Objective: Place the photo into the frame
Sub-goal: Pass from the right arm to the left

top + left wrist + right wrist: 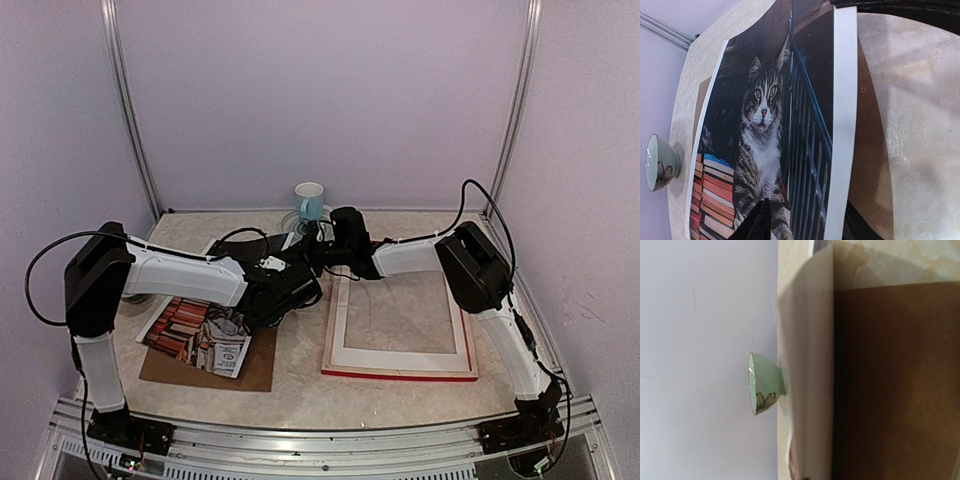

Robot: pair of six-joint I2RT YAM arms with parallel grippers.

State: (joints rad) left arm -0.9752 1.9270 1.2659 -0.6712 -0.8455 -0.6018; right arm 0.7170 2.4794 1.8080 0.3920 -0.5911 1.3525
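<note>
The photo [185,335], a grey tabby cat beside stacked books, lies at the left on the brown backing board [258,372]. Its far edge is lifted and bowed. In the left wrist view the photo [765,115] fills the middle. My left gripper [807,206] is open, with one finger [760,225] over the print and the other under its white border. My right gripper [328,244] is at the photo's raised far edge and seems shut on it. The right wrist view shows the white reverse [810,365]. The frame [400,362] lies at the right, pale wood up.
A pale green cup [309,202] stands at the left wall and also shows in both wrist views [660,162] [765,382]. The backing board [872,165] [895,380] lies under the photo. Both arms meet over the table's middle.
</note>
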